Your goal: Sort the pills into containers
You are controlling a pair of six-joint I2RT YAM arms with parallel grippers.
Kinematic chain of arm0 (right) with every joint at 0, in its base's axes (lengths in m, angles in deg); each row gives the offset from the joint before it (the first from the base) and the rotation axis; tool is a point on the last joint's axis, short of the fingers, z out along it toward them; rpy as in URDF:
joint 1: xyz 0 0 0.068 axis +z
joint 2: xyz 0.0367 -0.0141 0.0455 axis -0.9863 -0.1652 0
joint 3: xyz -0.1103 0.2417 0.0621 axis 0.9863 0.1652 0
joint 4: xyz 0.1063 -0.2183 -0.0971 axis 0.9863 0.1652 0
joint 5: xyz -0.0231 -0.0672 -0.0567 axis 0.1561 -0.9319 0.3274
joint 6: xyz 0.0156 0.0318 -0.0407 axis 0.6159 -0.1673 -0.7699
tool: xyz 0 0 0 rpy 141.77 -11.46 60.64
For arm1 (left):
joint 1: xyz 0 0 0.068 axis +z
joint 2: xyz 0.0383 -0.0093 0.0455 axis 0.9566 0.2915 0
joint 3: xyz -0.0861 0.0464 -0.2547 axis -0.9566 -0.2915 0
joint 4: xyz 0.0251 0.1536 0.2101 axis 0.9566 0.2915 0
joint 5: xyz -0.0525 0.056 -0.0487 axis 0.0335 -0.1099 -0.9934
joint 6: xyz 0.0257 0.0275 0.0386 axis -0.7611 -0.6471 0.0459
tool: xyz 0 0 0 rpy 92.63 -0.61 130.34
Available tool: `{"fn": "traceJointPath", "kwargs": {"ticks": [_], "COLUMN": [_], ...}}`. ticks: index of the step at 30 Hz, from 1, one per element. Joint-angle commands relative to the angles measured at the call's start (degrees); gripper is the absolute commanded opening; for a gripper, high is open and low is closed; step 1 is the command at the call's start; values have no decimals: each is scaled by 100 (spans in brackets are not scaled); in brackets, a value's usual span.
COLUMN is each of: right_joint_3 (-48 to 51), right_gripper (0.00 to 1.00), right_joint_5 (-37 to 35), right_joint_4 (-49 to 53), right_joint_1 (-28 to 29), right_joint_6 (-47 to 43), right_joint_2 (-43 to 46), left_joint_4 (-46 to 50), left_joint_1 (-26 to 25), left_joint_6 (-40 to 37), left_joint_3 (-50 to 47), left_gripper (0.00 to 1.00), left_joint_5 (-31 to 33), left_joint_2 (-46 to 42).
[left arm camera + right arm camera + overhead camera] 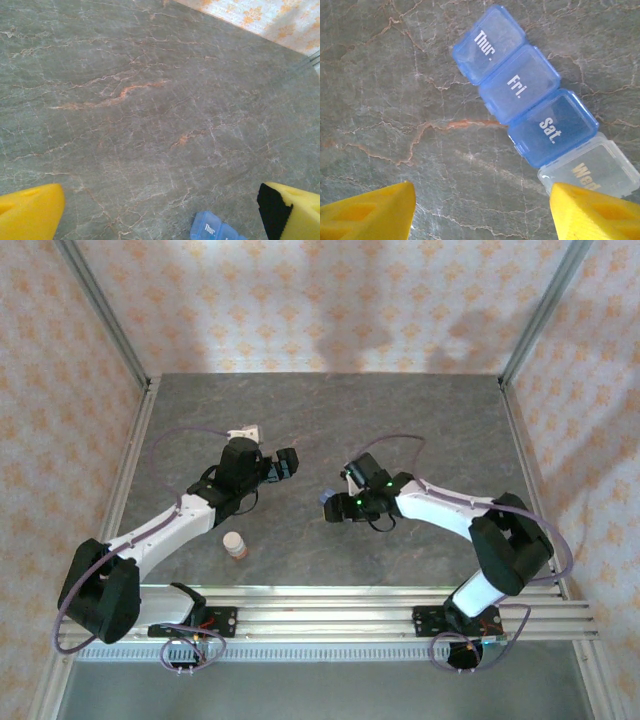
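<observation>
Pill box (525,95) lies flat on desk (400,420), all lids shut. Right jaws stand apart, empty, just above its clear end. Left jaws stand wide apart, empty, near its "Thur." end.

Risk: one right finger (585,210) overlaps the clear cell. If it comes down there, it could skid or tip the strip.

Count: one box, four cells seen (three blue, one clear). One bottle (235,545), well left of the box.

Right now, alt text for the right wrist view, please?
A translucent blue pill box marked Thur., Fri., Sat., ending in a clear compartment, lies diagonally on the grey marbled table. The right tool's yellow fingers stand apart below it.
</observation>
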Motion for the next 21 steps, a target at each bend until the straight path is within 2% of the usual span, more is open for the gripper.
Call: {"fn": "traceJointPath", "kwargs": {"ticks": [1,7,15,21], "right_joint_3": [26,-157,-443,-463], "right_gripper": [71,76,76,75], "right_joint_5": [-650,-1571,-1453,-1128], "right_joint_4": [229,372,81,9], "right_joint_1": [-4,-4,-4,-3], "right_joint_6": [-61,-509,-532,-492], "right_joint_2": [340,240,-525,-729], "left_joint_4": [14,5,99,57], "left_joint_1": [-45,-45,-45,-45], "left_joint_6": [30,30,187,225], "left_joint_3": [105,120,183,121], "left_gripper": [100,100,99,100], "left_joint_5": [14,-37,-129,-156], "left_joint_2": [81,210,321,278]}}
